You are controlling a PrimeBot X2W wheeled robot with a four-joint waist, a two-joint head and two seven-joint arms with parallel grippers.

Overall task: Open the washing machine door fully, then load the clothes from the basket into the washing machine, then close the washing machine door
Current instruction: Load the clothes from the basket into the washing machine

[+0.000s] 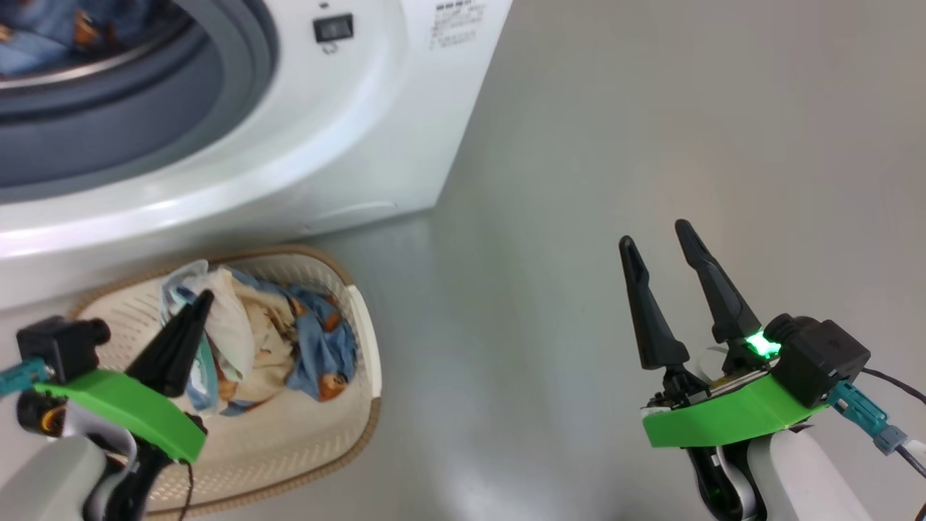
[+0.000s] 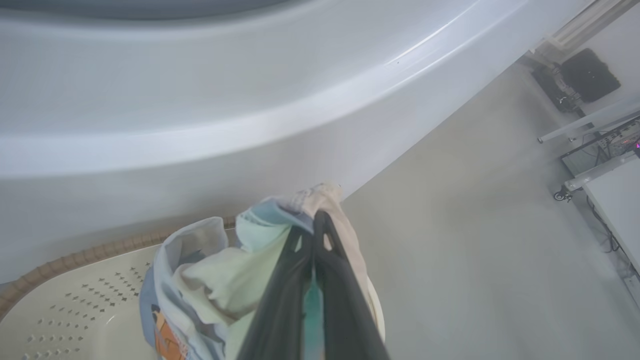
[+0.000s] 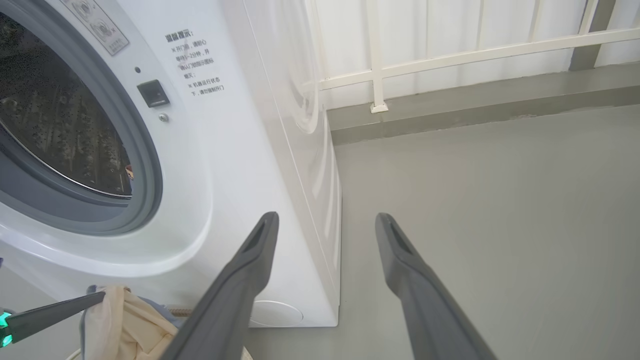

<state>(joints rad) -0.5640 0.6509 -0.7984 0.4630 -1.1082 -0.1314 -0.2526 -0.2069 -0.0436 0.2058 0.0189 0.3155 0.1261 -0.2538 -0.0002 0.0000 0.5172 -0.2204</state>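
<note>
The washing machine [image 1: 347, 145] stands at the upper left with its round mouth uncovered; blue printed cloth lies in its drum [image 1: 51, 36]. The washing machine door is out of view. On the floor in front sits the basket [image 1: 362, 340], holding the clothes [image 1: 289, 340]. My left gripper [image 1: 202, 300] is over the basket, shut on a bunch of the clothes [image 2: 210, 270], which rises around its fingers [image 2: 330, 280]. The right wrist view shows that gripper [image 3: 100, 297] pinching pale cloth [image 3: 120, 315]. My right gripper [image 1: 655, 234] hangs open over bare floor to the right, holding nothing [image 3: 326, 217].
Grey floor [image 1: 615, 145] stretches to the right of the machine. A white railing [image 3: 450, 55] runs along the far wall beyond a low step. Tables on castors and dark equipment [image 2: 590, 75] stand at the far right in the left wrist view.
</note>
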